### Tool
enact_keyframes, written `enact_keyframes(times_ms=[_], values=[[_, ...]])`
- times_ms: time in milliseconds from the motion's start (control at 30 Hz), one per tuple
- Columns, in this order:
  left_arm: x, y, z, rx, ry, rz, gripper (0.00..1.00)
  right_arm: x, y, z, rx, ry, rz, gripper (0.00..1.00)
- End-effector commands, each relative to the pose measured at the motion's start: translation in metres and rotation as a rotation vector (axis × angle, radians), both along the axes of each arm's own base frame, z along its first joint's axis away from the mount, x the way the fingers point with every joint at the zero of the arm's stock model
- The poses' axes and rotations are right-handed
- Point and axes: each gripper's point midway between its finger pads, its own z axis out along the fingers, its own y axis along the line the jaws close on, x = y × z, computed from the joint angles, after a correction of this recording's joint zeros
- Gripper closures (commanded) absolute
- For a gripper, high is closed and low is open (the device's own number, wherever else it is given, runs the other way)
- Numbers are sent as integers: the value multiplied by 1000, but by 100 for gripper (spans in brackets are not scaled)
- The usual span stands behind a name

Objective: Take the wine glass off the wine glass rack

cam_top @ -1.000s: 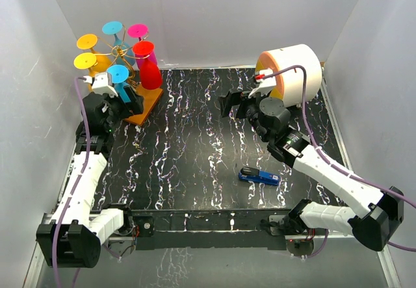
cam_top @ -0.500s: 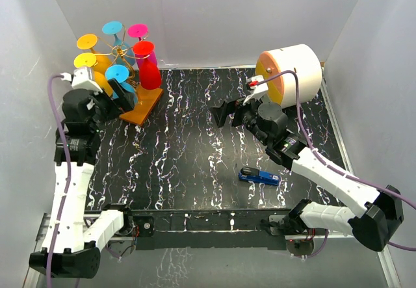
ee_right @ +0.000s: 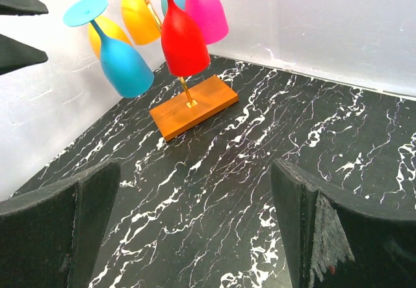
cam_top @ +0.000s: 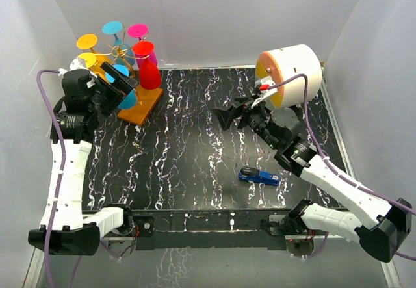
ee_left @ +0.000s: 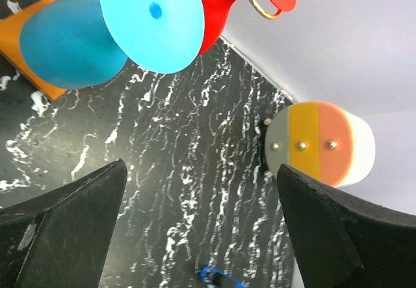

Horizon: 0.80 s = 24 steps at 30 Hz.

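Observation:
The wine glass rack (cam_top: 117, 52) stands at the far left on its orange base (cam_top: 142, 106). Yellow, blue, pink and red glasses hang upside down from it. My left gripper (cam_top: 123, 83) is open and empty, raised next to the light blue glass (cam_top: 128, 98). In the left wrist view that glass (ee_left: 153, 18) and a red glass (ee_left: 218, 12) sit above the jaws (ee_left: 200, 171), not between them. My right gripper (cam_top: 231, 112) is open and empty over the table's middle, facing the rack. Its wrist view (ee_right: 195, 171) shows the blue glass (ee_right: 123, 67), red glass (ee_right: 182, 44) and base (ee_right: 195, 106).
A white drum with an orange and yellow face (cam_top: 292, 73) lies at the back right. A blue stapler (cam_top: 259, 176) lies on the black marbled table (cam_top: 188, 164) near the right arm. White walls close in the left, back and right.
My left arm has lifted, turning its open gripper towards the blue glass. My right gripper has shifted a little.

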Motion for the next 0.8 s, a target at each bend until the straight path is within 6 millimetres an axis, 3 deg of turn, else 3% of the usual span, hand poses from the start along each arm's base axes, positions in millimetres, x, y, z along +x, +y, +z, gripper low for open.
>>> enact_keyframes(times_ms=[0,167,267,400,567,767], values=[[11,-4,24,-174,-54,69,1,-4,-6,19,30,-77,-4,2],[26,3,17,-320,-74,150,6,-4,-9,21,28,-88,-17,2],[30,19,12,-342,-78,223,14,-4,-12,19,23,-90,-27,2],[29,40,4,-352,-74,314,15,-5,-13,17,27,-99,-30,2],[38,56,2,-392,-93,332,27,-5,-12,14,26,-96,-26,2],[55,61,6,-461,-126,288,44,-5,-12,13,29,-95,-25,2]])
